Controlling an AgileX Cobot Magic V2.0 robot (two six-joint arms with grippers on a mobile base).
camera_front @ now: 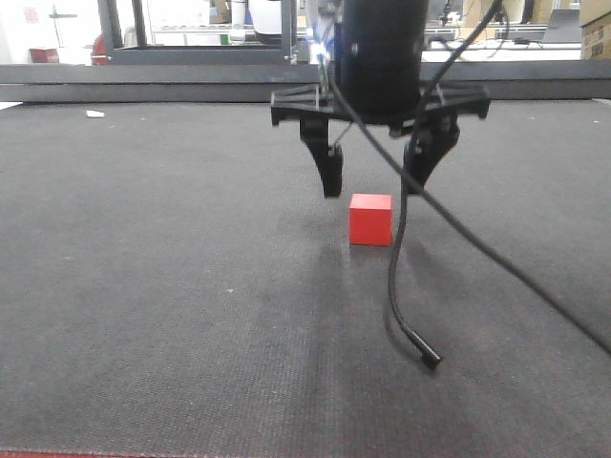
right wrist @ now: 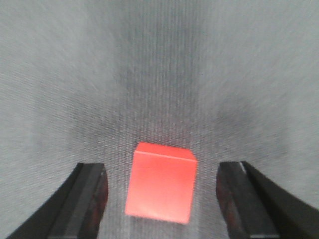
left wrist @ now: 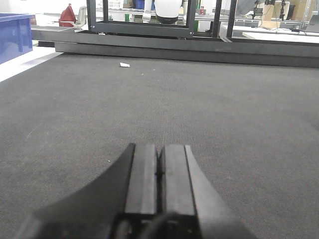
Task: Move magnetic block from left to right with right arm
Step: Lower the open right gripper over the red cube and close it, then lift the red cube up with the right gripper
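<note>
1. My left fingers [left wrist: 143, 174] are pressed together, resting low over the counter [left wrist: 224, 99].
2. The magnetic block [camera_front: 370, 219] sits on the counter between my right fingers, untouched.
3. My right fingers [camera_front: 330, 172] are spread wide, one on either side of it.
4. Nothing is gripped yet. I judge that closing, lifting, carrying right and releasing all remain.

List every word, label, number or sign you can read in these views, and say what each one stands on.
No text can be read in any view.
Magnetic block: plain red faces, no marks.
Reddish patch on the far wall in the front view: possibly a sign, too small and blurred to read.
Dark mat: no print.
</note>
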